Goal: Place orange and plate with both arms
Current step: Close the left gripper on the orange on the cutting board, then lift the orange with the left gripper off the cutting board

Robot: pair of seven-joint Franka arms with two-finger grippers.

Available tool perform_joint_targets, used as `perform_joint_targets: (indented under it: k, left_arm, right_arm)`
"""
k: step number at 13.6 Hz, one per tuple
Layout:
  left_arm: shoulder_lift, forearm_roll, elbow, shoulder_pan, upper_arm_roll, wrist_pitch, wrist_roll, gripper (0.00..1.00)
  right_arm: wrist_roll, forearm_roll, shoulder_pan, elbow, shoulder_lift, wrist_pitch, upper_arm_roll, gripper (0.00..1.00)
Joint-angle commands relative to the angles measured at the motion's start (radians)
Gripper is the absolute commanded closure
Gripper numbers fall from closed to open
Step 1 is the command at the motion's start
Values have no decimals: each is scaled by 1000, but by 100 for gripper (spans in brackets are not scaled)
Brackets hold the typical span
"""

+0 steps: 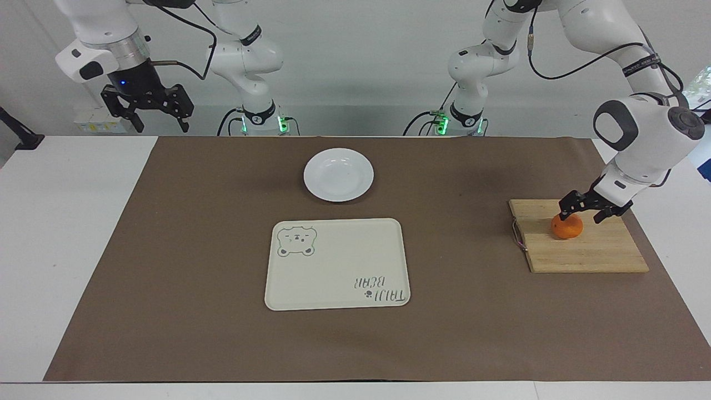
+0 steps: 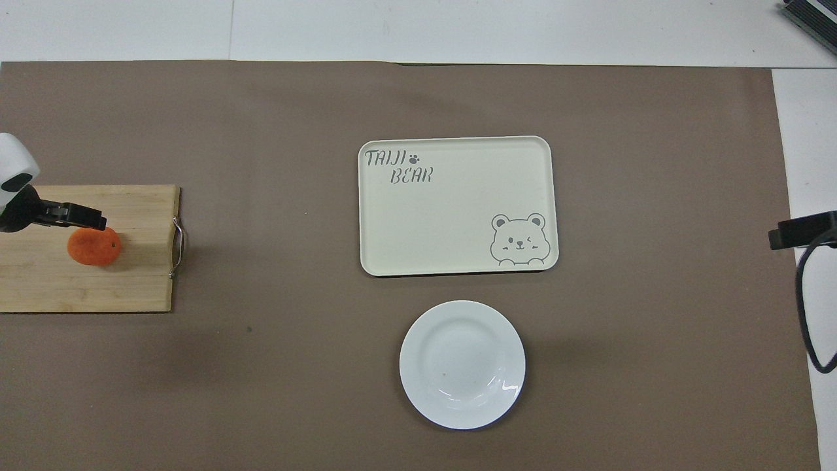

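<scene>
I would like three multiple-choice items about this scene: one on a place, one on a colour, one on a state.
1. The orange lies on:
A. the plate
B. the cutting board
C. the tray

2. The plate is:
A. white
B. blue
C. black

3. The left gripper is:
A. open over the orange
B. shut on the plate
C. over the tray

Key: 1 B, the fruit sits on the cutting board. 2 A, the dish is plain glossy white. 3 A, its fingers straddle the fruit, still spread.
</scene>
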Motion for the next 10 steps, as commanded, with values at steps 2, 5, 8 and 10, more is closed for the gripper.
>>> perform_joint_targets:
  k: [2, 5, 8, 10]
  left_arm:
    - [-23, -8, -110, 12, -3, 72, 32, 0]
    - [-33, -7, -129, 8, -3, 89, 38, 0]
    - [-30, -2, -129, 15, -1, 146, 43, 0]
    - [-26, 9, -131, 15, -1, 178, 50, 0]
  right_arm:
    - [3, -18, -4, -26, -21, 11, 0, 0]
    - [3, -18, -4, -26, -21, 11, 0, 0]
    - [3, -17, -4, -26, -21, 9, -1, 0]
    - [3, -17, -4, -26, -22, 9, -1, 0]
